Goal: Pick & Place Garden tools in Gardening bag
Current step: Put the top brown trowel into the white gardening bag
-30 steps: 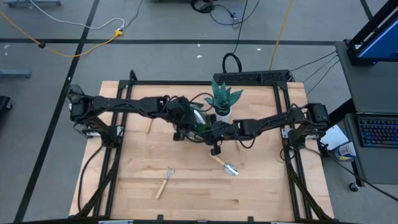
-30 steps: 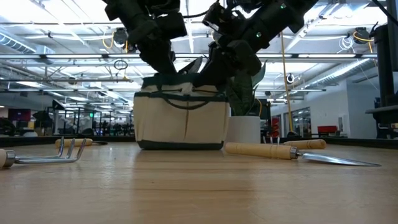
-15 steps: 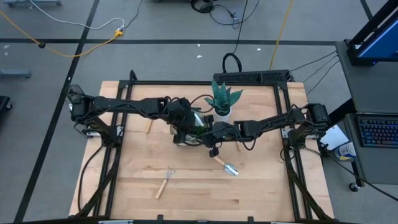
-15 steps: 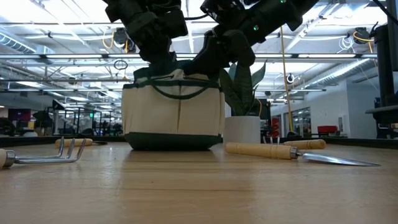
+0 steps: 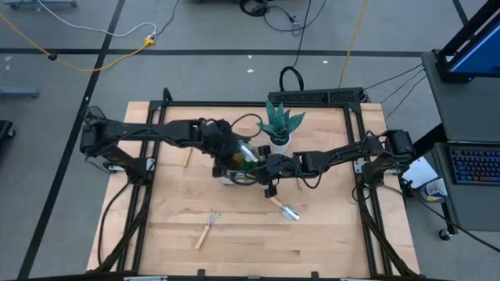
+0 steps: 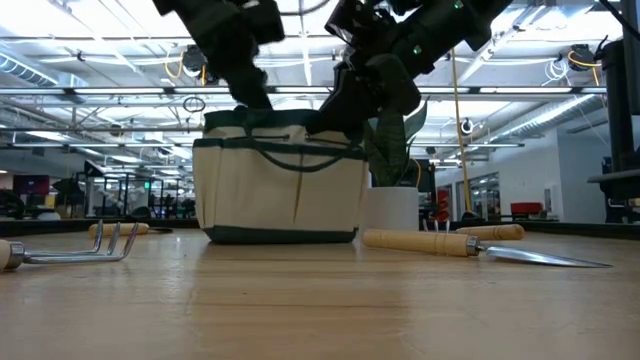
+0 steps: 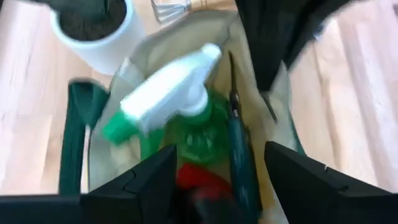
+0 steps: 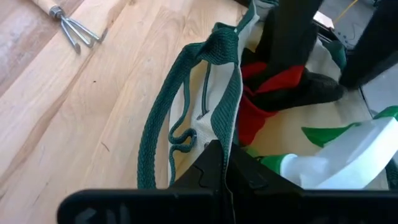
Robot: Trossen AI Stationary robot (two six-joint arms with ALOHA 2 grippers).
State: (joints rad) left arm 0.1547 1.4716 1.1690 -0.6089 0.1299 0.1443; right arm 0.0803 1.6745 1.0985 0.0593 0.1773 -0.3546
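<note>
Above the gardening bag (image 5: 232, 168) the left gripper (image 7: 214, 177) was spread wide after being nearly closed 1 second earlier, so the red-black gloves (image 8: 268, 99) were released inside. The right gripper (image 8: 219, 163), clenched, pinched the bag's rim. 4 tools remained outside.

Gardening bag (image 5: 232, 168) sits mid-table with the potted plant (image 5: 280, 129) just behind it on its right; spray bottle (image 7: 163, 96), pruning shears (image 7: 238, 146) and gloves (image 8: 273, 87) lie inside the bag. Left gripper (image 5: 228, 152) hangs over the bag's opening, right gripper (image 5: 262, 168) at the bag's right rim on a loop handle (image 8: 186, 112). Trowel (image 5: 283, 208) lies in front-right of the bag, rake (image 5: 206, 228) front-left near the table (image 5: 328, 242) front edge, another tool handle (image 5: 186, 158) left of the bag.
</note>
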